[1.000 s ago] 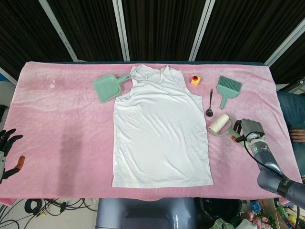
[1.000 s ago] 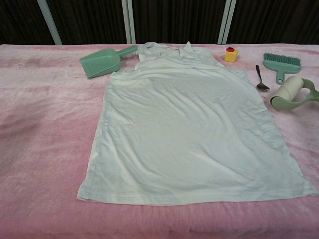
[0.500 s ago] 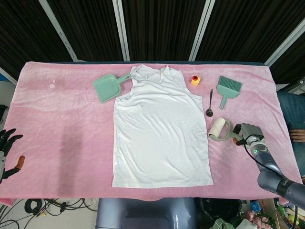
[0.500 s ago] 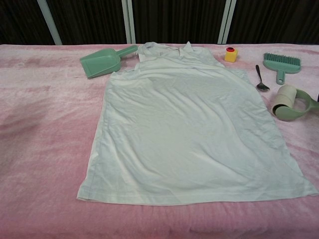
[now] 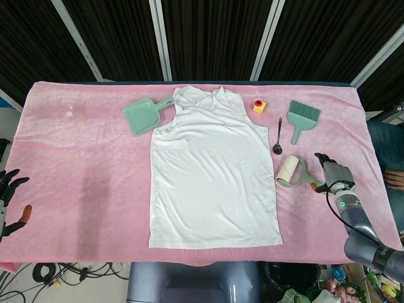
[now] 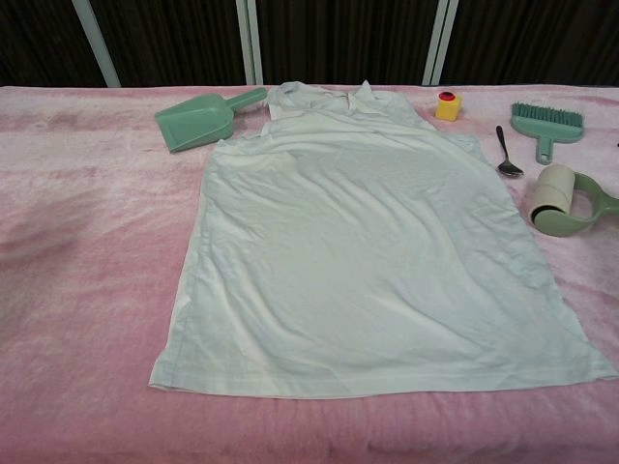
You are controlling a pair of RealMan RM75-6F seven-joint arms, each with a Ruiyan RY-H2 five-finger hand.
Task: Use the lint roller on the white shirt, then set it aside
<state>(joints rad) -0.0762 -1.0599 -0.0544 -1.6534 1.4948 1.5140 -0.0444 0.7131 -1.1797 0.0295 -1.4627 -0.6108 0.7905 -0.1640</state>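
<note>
The white sleeveless shirt [image 5: 214, 177] lies flat in the middle of the pink cloth, collar towards the far edge. The lint roller [image 5: 290, 171], a white roll in a green frame, lies on the cloth just right of the shirt, and its handle points right. In the chest view the lint roller [image 6: 553, 193] lies alone at the right edge beside the shirt [image 6: 368, 261]. My right hand [image 5: 335, 173] is open right at the handle's end, holding nothing. My left hand [image 5: 7, 189] stays at the far left edge with its fingers spread.
A green dustpan [image 5: 142, 116] lies left of the collar. Beyond the roller lie a green brush [image 5: 302, 115], a spoon [image 5: 278, 137] and a small yellow block with a red top [image 5: 259, 105]. The pink cloth [image 5: 82, 164] covers the whole table.
My right hand brought the roller a little nearer, let go of its handle and has hardly moved away from it yet. The left hand has barely moved.
</note>
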